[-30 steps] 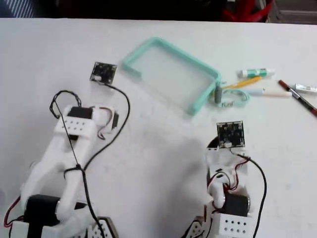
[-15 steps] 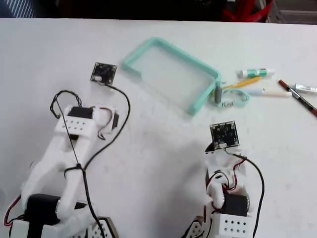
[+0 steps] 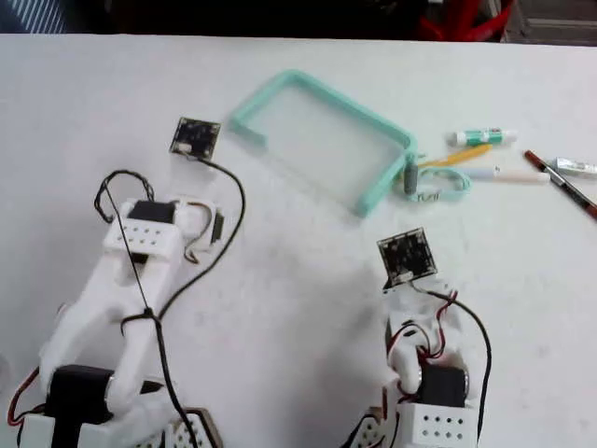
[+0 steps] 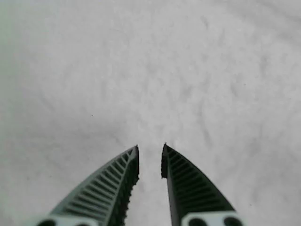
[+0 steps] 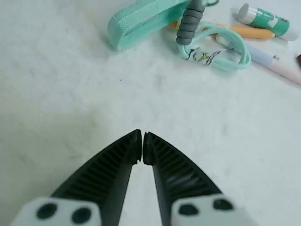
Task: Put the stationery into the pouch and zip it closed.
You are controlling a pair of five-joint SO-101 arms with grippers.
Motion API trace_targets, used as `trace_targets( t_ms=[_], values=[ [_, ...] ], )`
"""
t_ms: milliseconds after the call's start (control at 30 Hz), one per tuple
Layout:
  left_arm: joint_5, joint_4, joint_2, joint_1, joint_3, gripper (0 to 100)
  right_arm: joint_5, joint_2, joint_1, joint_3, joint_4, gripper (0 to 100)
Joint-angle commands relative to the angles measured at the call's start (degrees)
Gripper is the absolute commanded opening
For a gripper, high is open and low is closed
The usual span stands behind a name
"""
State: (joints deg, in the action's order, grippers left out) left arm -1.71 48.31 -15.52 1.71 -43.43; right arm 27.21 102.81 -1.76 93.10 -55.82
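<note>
The pouch point(image 3: 317, 140) is clear with a teal rim and lies flat at the table's middle back. Its grey zipper pull point(image 5: 189, 21) and teal loop strap point(image 5: 225, 47) sit at its right corner point(image 5: 141, 19). Just right of it lie a glue stick point(image 3: 483, 138), a yellow pen point(image 3: 457, 157), a white pen point(image 3: 504, 175) and a dark red pen point(image 3: 560, 184). My right gripper point(image 5: 142, 136) is shut and empty over bare table, a short way in front of the pouch corner. My left gripper point(image 4: 150, 147) hangs over bare table with its fingers slightly apart, holding nothing.
The left arm point(image 3: 140, 243) stands at the front left, with its black cable looping toward the pouch. At the front right is the right arm point(image 3: 420, 317). One more small tube point(image 3: 574, 166) lies at the far right edge. A dark strip runs behind the table.
The right arm's wrist has swung a little to the left, toward the table's middle. The left arm, pouch and stationery have not moved.
</note>
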Motion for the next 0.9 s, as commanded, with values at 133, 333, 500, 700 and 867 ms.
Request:
trace_targets(
  t_ms=[133,333,500,700,867],
  values=[
    [0.4,-0.4,-0.1,-0.4,2.5,10,1.1,0.0,7.2,-17.4,-6.5,1.8],
    [0.7,-0.4,-0.1,-0.4,2.5,10,0.8,-2.4,12.8,-21.1,-7.6,1.8],
    [0.7,-0.4,-0.1,-0.2,2.5,10,0.7,-16.0,15.8,-28.9,-6.6,1.8],
    [0.6,-0.5,-0.1,-0.4,2.5,10,-5.1,-40.8,15.9,-47.3,-7.3,1.8],
    [0.4,-1.5,-0.1,-0.4,2.5,10,-13.6,-57.2,16.0,-60.7,-10.9,1.8]
  ],
)
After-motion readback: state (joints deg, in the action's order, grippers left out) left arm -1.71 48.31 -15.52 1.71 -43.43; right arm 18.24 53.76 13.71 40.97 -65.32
